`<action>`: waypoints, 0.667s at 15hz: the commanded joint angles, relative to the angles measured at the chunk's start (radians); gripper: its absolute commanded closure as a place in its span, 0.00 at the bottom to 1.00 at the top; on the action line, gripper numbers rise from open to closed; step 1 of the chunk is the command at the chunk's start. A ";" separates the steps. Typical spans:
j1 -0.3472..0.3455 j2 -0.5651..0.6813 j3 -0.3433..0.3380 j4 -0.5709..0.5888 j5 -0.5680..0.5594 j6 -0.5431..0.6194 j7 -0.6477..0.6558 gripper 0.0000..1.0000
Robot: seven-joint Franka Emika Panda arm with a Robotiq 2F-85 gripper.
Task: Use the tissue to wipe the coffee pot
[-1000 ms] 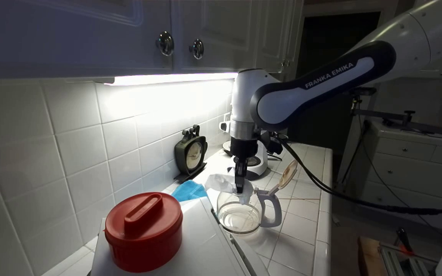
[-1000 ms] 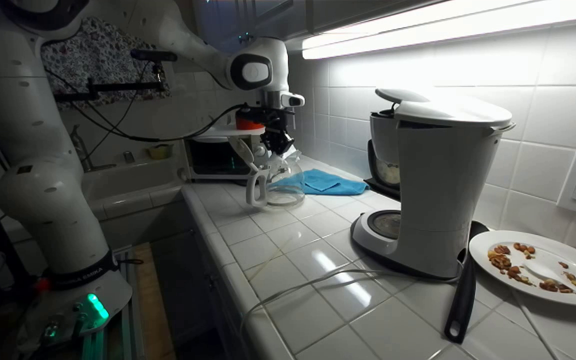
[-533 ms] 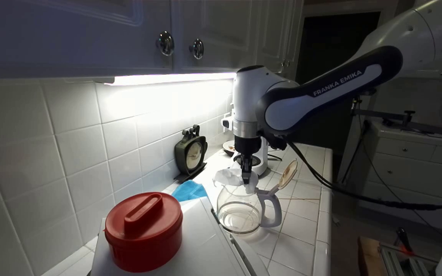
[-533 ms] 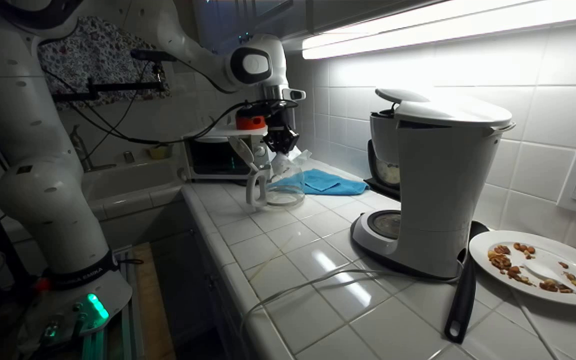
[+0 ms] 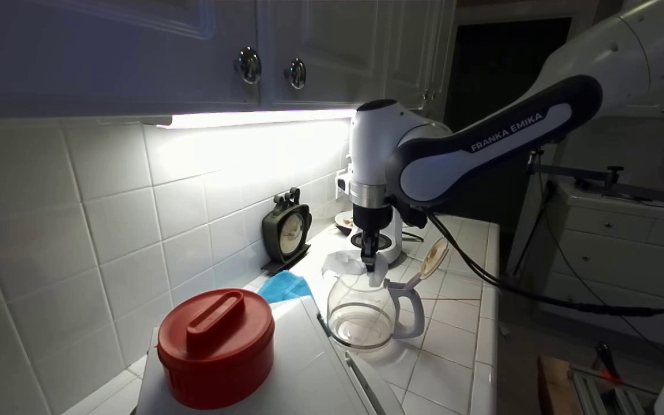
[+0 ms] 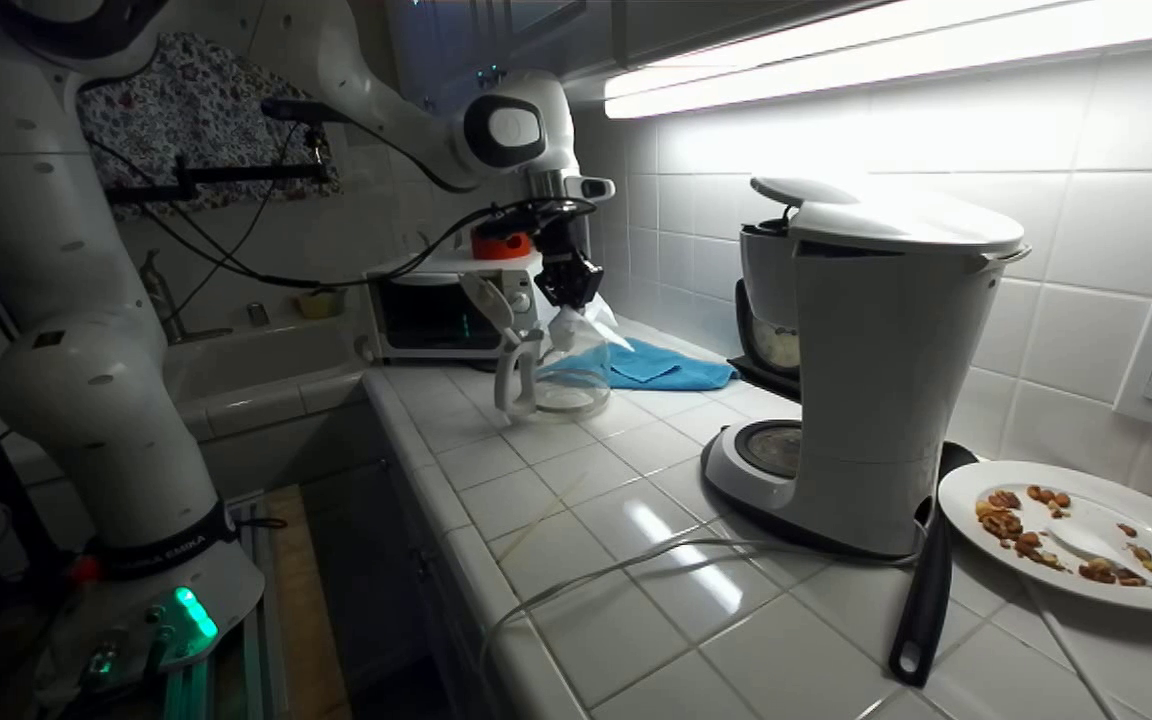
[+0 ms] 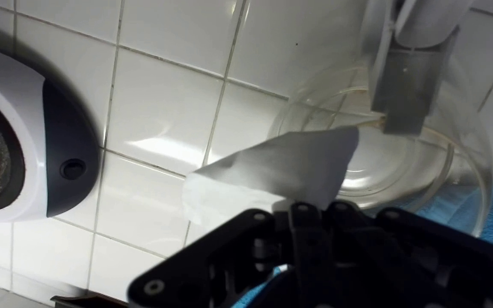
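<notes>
The tissue [image 5: 343, 264], thin, white and crumpled, is pinched in my gripper [image 5: 370, 266]. The gripper [image 6: 570, 300] points down just above the rim of the coffee pot [image 5: 361, 325]. The coffee pot [image 6: 576, 398] is a clear glass carafe standing upright on the counter, its side handle pale and its hinged lid open. In the wrist view the fingertips [image 7: 321, 210] are close together with the tissue [image 7: 289, 167] between them. The tissue spreads past the far side of the pot's mouth [image 7: 383, 171]. I cannot tell whether it touches the glass.
A light-blue cloth [image 6: 666, 365] lies beside and behind the pot. The white coffee machine [image 6: 876, 400] stands farther along the counter, near a plate [image 6: 976, 490] of nuts. A red-lidded container [image 5: 217, 351] sits on the white toaster oven [image 5: 297, 357]. A clock [image 5: 287, 233] leans against the wall.
The gripper and tissue have moved toward the coffee machine. The pot has shifted very slightly.
</notes>
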State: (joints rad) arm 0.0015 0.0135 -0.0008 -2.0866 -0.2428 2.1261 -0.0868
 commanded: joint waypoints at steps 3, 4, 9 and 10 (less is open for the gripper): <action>-0.003 0.021 -0.005 0.004 -0.003 0.047 0.108 1.00; -0.003 0.024 -0.005 0.006 0.000 0.053 0.123 1.00; 0.001 0.043 -0.001 0.022 0.034 0.058 0.157 1.00; 0.002 0.045 0.000 0.024 0.036 0.056 0.160 1.00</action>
State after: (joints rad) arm 0.0015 0.0238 -0.0034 -2.0834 -0.2358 2.1702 0.0523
